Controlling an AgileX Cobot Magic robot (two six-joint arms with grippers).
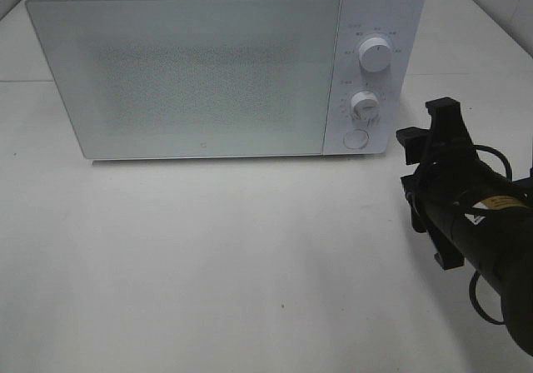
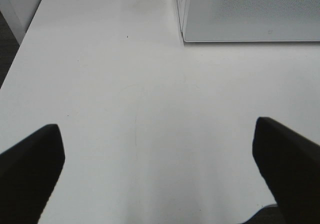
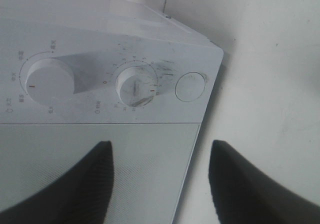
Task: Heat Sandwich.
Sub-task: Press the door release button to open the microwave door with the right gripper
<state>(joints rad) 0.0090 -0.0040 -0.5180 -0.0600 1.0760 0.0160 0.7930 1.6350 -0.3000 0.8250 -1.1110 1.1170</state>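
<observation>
Microwave [image 1: 183, 73] shut, no sandwich seen, so we're at the dial [image 3: 134, 86] w/ right gripper [image 3: 161, 144], jaws apart & empty (left gripper [image 2: 156, 124] same), and next prob. needs lining up on it.

Bench [image 1: 208, 265]: white, smooth, matte, a few faint marks. Carries one item: white microwave [image 1: 225, 69], door [image 1: 166, 90] shut, standing toward the far side, control panel [image 1: 350, 65] at its right end.

L end effector [image 2: 155, 126], jaws wide apart; R end effector [image 3: 161, 144], jaws apart, less wide.
</observation>
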